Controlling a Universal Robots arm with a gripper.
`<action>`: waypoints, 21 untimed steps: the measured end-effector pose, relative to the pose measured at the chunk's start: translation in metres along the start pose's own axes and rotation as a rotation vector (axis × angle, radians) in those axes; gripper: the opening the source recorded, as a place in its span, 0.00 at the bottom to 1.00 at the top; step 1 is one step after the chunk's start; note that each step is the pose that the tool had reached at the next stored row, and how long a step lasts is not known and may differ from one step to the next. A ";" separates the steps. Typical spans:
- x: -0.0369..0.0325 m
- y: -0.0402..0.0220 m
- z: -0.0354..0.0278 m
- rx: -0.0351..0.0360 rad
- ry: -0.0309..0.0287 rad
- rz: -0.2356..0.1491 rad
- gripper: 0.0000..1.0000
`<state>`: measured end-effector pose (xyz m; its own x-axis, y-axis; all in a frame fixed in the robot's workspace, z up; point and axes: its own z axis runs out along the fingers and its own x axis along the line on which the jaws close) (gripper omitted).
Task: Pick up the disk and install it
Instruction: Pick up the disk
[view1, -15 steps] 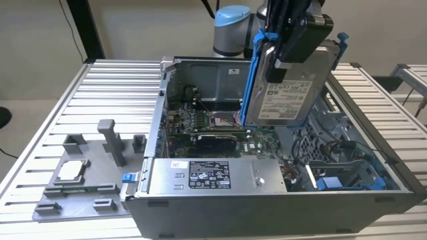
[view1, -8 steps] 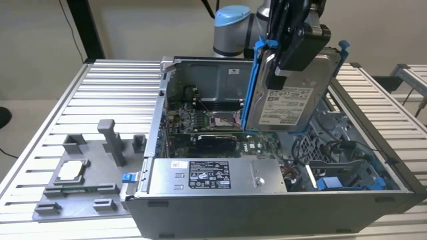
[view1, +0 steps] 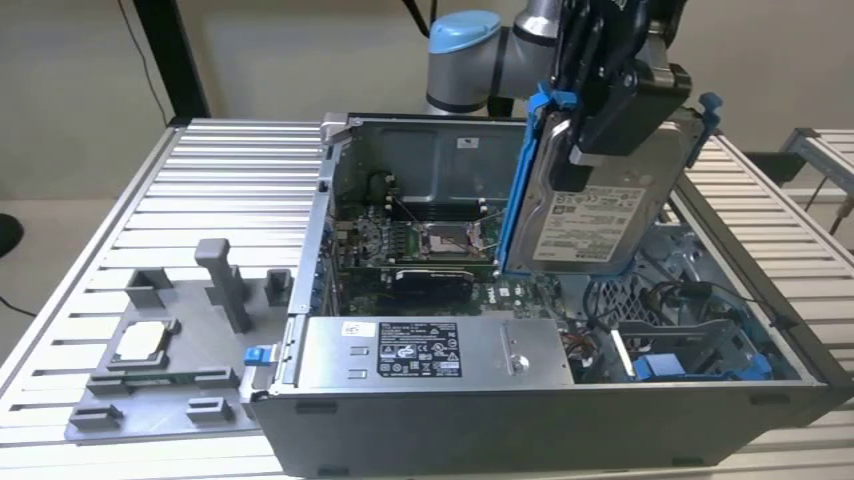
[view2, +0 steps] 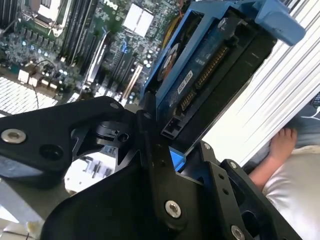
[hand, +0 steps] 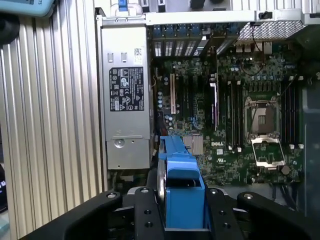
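The ribbed metal counter carries everything. Its long slats give a flat, rigid bed. On it the computer case lies on its side with the panel off, I'd guess so that the inside faces up and can be reached from above. Its walls are thin grey sheet steel. To the exterior view's left of the case sits a moulded grey tray with posts and pockets, seemingly shaped to keep loose parts in fixed places. Inside the case, a silver box with a white label fills the near corner, and beside it is the green circuit board, dense with slots and a square socket. The disk hangs above the case's open interior, apart from the board. It is a flat silver-grey metal slab with a white label, edged by a blue plastic frame. It is held on edge, likely because that lets its two broad faces be pinched. The black gripper is clamped on its upper end, one finger on each face. A small square chip lies flat in a pocket of the tray.
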<state>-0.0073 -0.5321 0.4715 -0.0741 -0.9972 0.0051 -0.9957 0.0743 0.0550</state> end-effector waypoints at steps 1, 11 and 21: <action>0.0013 -0.0045 0.0001 0.0001 0.0001 0.000 0.00; 0.0174 -0.0427 0.0026 0.0000 0.0001 0.000 0.00; 0.0318 -0.0795 0.0058 0.0001 0.0001 0.000 0.00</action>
<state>0.0692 -0.5697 0.4615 -0.0740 -0.9972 0.0052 -0.9957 0.0742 0.0550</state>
